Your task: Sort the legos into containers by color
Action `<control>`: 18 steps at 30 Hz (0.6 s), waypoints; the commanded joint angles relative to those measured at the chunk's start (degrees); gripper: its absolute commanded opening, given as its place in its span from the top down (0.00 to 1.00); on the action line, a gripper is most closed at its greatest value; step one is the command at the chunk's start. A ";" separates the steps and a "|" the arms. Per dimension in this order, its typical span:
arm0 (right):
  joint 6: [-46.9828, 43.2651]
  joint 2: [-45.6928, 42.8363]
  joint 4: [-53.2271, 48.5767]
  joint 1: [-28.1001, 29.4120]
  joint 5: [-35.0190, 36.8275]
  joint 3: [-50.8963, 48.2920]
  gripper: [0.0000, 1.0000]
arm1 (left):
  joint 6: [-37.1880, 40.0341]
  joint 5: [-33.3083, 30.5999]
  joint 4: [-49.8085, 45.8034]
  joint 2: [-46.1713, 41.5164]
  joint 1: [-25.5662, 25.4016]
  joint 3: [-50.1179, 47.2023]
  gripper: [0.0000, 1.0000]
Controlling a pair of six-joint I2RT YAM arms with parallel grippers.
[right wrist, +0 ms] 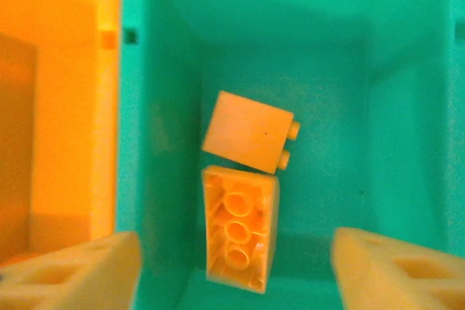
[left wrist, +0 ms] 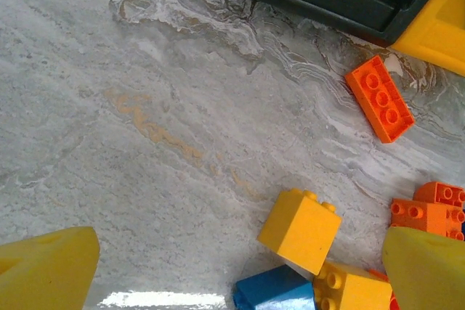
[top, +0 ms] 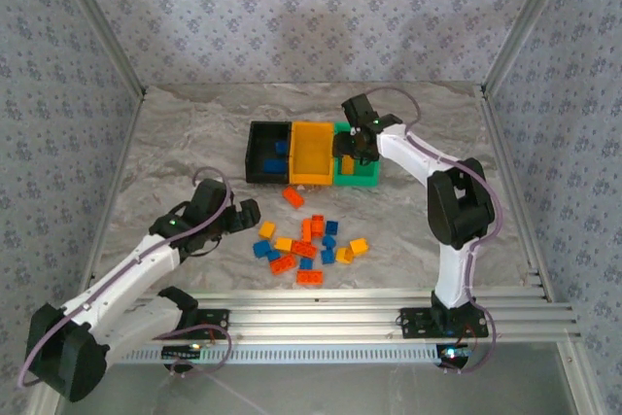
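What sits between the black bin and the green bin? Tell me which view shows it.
The yellow-orange bin sits there, side by side with the black bin and the green bin. The top external view shows all three in a row.

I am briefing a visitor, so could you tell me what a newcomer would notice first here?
The bright heap of blue, orange and yellow legos at the near middle of the table stands out first. Behind it stand the black bin, yellow-orange bin and green bin in a row, the right arm's open fingers above two yellowish bricks in the green one.
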 commanded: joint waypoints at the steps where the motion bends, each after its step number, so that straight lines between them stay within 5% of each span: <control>1: 0.04 -2.98 -0.75 -0.22 0.48 0.91 0.20 | 2.33 0.79 1.33 2.22 0.41 4.03 0.00; 10: -3.95 -15.31 6.36 9.67 -8.38 -12.24 0.14 | 4.47 -2.93 -2.35 2.28 0.52 7.41 0.01; 18: -6.83 -7.04 7.30 20.86 -6.03 -11.32 0.14 | 3.94 -4.02 -3.81 -2.15 0.95 5.50 0.00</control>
